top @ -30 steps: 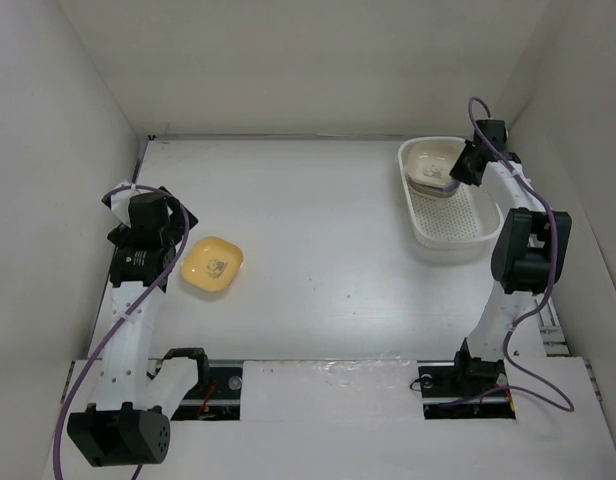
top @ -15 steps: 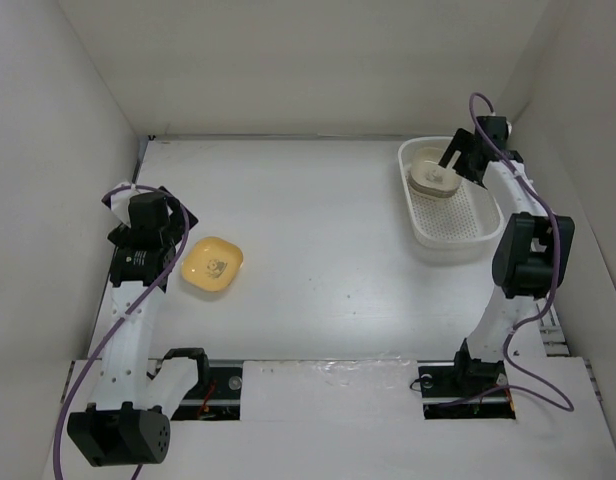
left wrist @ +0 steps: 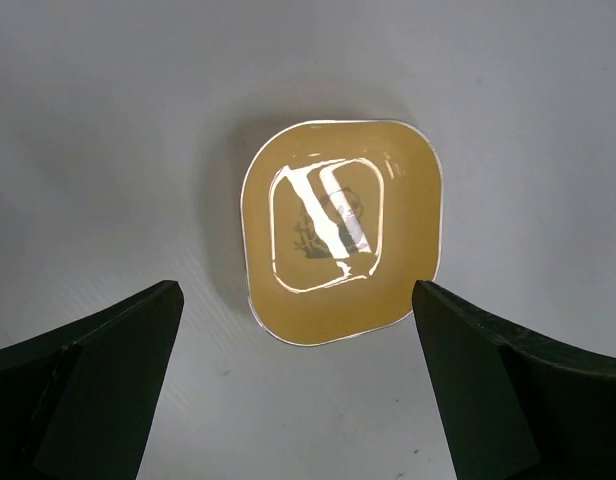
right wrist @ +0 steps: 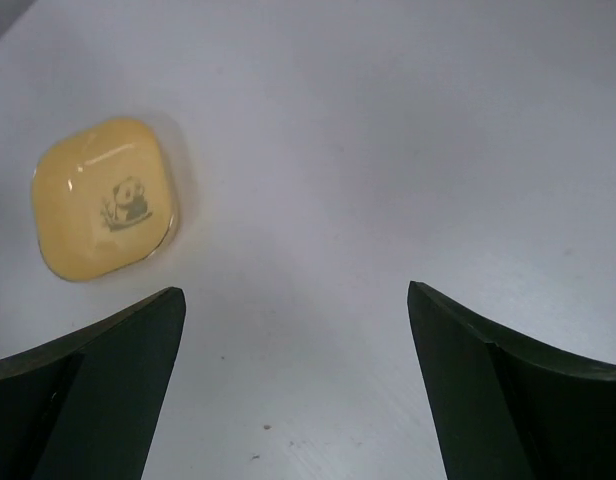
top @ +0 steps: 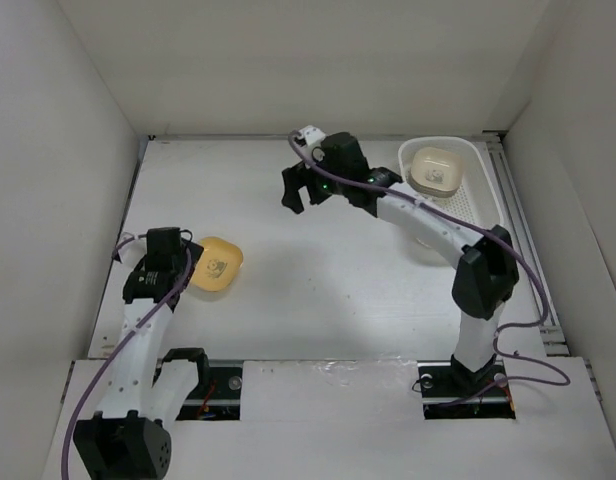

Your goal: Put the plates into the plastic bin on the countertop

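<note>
A yellow-orange plate (top: pixel 218 266) (left wrist: pixel 340 230) (right wrist: pixel 106 197) with a dark centre picture lies flat on the white countertop (top: pixel 318 290) at the left. My left gripper (top: pixel 176 264) (left wrist: pixel 293 295) hovers open just above its near edge, its fingers wide apart and not touching it. A cream plate (top: pixel 435 168) tops a stack in the far end of the white plastic bin (top: pixel 472 200) at the back right. My right gripper (top: pixel 303 192) (right wrist: pixel 293 295) is open and empty over bare countertop at the back middle, facing the yellow-orange plate from a distance.
White walls close in the countertop on the left, back and right. The right arm (top: pixel 428 225) stretches from its base across the near part of the bin. Both arm bases stand at the near edge.
The right gripper opened, left the cream plate on the stack in the bin and swung left to the back middle. The left gripper shifted towards the near edge, down over the yellow-orange plate.
</note>
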### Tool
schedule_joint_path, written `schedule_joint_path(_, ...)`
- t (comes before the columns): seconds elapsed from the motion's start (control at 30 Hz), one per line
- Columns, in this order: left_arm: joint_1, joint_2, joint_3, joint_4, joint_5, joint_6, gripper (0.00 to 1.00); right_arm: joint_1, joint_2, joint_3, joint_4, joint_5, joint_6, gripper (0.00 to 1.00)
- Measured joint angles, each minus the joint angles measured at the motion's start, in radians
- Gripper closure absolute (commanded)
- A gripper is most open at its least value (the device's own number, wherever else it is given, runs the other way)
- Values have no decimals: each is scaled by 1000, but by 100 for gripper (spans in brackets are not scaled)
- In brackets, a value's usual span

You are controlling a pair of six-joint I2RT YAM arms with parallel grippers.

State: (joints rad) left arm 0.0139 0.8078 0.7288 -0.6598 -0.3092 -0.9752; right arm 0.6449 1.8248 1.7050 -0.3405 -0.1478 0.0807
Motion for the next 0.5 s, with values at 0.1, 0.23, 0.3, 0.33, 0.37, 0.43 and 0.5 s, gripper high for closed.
schedule_joint_path(0.1, -6, 48, -41, 3, 13, -57, 0, 51, 71, -38, 4, -46, -6, 2)
schedule_joint_path(0.23, -13, 151, -138, 52, 48, -116, 7, 43, 87, -94, -14, -67, -6, 2)
schedule_joint_path(0.3, -13, 189, -186, 74, 53, -140, 18, 37, 71, -101, -6, -68, -6, 2)
schedule_joint_path(0.33, -13, 205, -203, 85, 53, -151, 21, 37, 54, -109, -2, -69, -6, 2)
schedule_joint_path(0.37, -13, 220, -214, 95, 52, -160, 26, 37, 32, -121, 6, -70, -6, 2)
schedule_joint_path(0.43, -13, 249, -225, 122, 48, -177, 38, 37, -27, -148, 11, -74, -6, 2)
schedule_joint_path(0.5, -13, 273, -225, 148, 35, -186, 51, 37, -88, -162, 15, -74, -6, 2)
